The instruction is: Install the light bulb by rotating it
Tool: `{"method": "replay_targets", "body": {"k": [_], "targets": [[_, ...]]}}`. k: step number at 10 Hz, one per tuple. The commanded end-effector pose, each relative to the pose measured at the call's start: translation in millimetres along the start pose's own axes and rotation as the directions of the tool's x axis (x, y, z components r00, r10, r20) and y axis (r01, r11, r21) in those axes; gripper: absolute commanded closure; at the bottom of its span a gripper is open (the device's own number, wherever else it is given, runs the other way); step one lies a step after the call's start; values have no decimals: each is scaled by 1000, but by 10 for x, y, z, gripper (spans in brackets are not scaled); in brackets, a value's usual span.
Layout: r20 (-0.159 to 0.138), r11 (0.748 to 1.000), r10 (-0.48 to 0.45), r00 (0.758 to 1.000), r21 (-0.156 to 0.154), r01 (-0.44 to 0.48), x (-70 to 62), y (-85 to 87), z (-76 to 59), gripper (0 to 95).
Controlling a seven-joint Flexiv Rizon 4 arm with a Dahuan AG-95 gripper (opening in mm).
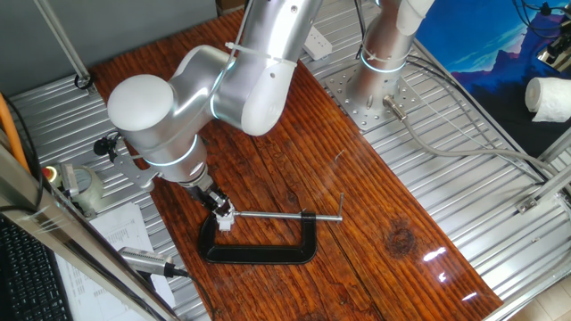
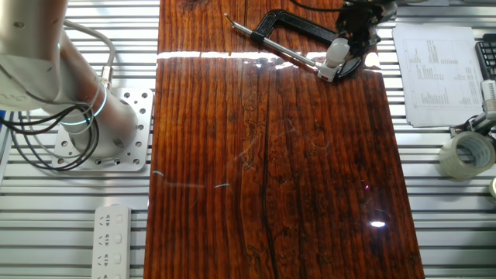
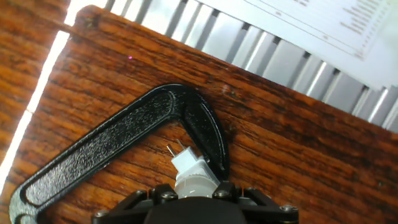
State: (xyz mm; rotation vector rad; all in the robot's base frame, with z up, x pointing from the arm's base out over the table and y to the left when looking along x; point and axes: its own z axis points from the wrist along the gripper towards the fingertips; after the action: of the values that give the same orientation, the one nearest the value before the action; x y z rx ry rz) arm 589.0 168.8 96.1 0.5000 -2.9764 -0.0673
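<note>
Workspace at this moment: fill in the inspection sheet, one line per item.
Surface: wooden tabletop on a slatted metal bench, glare streaks.
Job's things: light bulb white, at the pincer tip over the white socket block in the clamp's corner.
Clutter: black C-clamp; printed sheet; tape roll.
Grippers: pincer low at the clamp; fingers partly open around the bulb.
Cables: bundle by the arm base; power strip.
Surroundings: paper roll; keyboard edge.

In the hand view the gripper [image 3: 198, 198] is cut off by the bottom edge, so its fingertips are hidden. The light bulb [image 3: 194, 182] shows clearly above it. The print on the paper [image 3: 323, 31] is too blurry to read.
</note>
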Motion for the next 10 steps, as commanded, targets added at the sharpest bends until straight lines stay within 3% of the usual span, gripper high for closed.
{"method": "replay_targets", "body": {"k": [1,5,10], "targets": [[-1,994,108,994,3,-108,4,1,10,950],[0,969,245,969,3,-245,3,-14,3,950],[0,940,342,940,17,-342,7,-13,-8,950]]}}
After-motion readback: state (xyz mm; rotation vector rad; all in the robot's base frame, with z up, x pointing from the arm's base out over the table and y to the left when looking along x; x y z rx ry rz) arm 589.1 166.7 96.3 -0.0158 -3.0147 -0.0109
